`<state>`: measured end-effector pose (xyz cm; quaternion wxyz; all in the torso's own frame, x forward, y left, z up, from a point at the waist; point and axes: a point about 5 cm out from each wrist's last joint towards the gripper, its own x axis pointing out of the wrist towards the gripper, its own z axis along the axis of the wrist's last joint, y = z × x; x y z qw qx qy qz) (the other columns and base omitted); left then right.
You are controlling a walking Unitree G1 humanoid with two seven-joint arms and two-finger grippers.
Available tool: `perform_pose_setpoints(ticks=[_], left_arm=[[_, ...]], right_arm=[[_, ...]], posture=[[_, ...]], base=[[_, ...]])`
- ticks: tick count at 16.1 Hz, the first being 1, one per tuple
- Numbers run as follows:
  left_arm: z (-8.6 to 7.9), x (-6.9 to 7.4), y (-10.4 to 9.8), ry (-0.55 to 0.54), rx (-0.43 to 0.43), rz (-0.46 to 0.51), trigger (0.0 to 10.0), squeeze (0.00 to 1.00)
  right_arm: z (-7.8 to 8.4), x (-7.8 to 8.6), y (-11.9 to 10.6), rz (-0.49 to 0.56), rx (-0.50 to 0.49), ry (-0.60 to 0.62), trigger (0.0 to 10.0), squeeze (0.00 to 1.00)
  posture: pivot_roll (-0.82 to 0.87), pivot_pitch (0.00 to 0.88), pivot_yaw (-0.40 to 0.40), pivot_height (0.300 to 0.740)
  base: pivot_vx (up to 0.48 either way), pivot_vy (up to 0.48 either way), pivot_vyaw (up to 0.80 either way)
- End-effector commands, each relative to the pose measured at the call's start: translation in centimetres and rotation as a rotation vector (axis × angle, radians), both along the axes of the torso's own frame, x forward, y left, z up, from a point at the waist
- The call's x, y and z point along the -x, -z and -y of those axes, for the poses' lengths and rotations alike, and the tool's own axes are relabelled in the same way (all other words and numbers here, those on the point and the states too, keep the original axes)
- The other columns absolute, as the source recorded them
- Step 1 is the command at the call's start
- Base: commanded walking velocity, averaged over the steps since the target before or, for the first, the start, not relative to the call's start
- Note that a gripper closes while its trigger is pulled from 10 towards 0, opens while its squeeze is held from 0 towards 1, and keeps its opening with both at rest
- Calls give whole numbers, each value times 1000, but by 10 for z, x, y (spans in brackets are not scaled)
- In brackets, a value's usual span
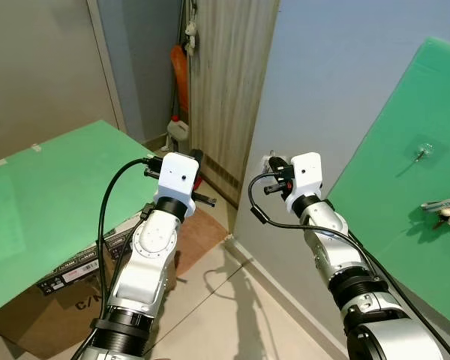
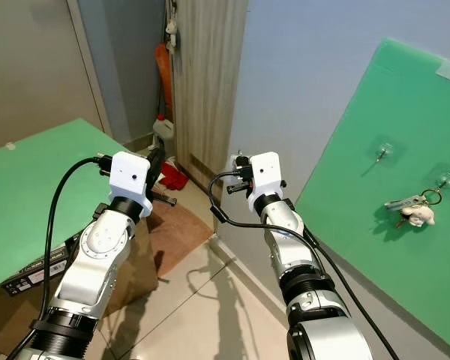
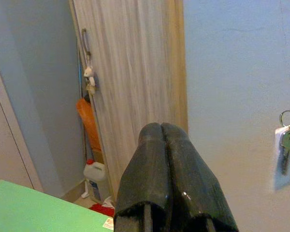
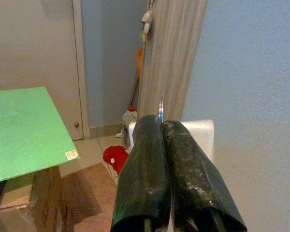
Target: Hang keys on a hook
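Facing a blue wall corner, with a tilted green board [image 2: 375,135] on the right and a green bench [image 1: 52,195] on the left over a cardboard box [image 1: 37,315]. Both arms are raised toward the corner.

Left end effector [image 3: 163,126]: fingers pressed fully together, holding nothing.

Right end effector [image 4: 160,121]: fingers also pressed together, with a thin metal sliver showing at the tips. From the left wrist, a key [image 3: 287,142] on a ring hangs by a white wall plate [image 1: 274,161]. It is probably pinched by the right fingers, though the contact sits at the picture's edge.

A bunch of keys with a pale charm [image 2: 412,210] hangs on the board's right hook. The left hook [image 2: 383,152] is bare.

Judgement: the key is well apart from the bare hook, so carrying comes first. Swing the right arm rightward to the board, keep the ring standing open above the fingertips, come over the hook tip, lower until the ring seats, then release.
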<state>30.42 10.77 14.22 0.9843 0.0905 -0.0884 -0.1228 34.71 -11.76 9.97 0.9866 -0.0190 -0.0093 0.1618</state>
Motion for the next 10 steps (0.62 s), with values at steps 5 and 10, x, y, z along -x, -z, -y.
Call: perform_pose_setpoints(ticks=[5, 10], left_arm=[[2, 0, 3, 8, 9, -19, 10000, 0], [2, 0, 3, 8, 9, -19, 10000, 0]], right_arm=[[6, -2, -6, 17, -11, 21, 0, 0], [6, -2, -6, 17, -11, 21, 0, 0]], posture=[[91, 0, -75, 740], [91, 0, -75, 740]], base=[[0, 0, 0], [0, 0, 0]])
